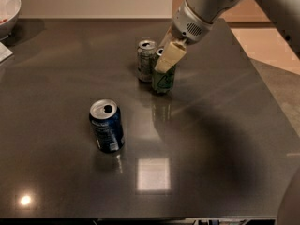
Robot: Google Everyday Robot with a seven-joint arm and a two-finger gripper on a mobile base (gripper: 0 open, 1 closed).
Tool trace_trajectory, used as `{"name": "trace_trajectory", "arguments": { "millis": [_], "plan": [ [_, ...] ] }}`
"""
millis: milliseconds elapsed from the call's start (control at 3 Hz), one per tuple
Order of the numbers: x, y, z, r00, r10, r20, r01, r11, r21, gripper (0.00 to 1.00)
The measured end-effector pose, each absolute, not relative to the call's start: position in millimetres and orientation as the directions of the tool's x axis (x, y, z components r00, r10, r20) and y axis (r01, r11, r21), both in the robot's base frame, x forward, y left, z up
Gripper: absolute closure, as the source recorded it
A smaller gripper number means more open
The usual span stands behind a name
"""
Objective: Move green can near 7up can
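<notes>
One tool (165, 60) lets go of green can (163, 81) top, just beside 7up can (146, 62).

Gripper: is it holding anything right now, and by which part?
No. The gripper is letting go of the green can at its upper part, near the rim. The can is upright, right beside the 7up can.

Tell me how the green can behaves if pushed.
The green can, being released at its top by the gripper beside the 7up can, is tall and narrow, so a high push would likely tip it. Toppled, its round wall would probably roll. The glossy table suggests it may slide.
</notes>
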State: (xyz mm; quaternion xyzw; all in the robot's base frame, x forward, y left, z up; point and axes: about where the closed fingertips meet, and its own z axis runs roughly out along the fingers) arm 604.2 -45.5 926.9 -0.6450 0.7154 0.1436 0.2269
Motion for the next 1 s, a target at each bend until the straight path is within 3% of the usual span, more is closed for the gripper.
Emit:
{"name": "trace_trajectory", "arguments": {
  "millis": [1000],
  "plan": [
    [627.2,-48.6,904.9,-0.128,-0.861,-0.492,-0.982,0.181,-0.060,0.12]
  ]
}}
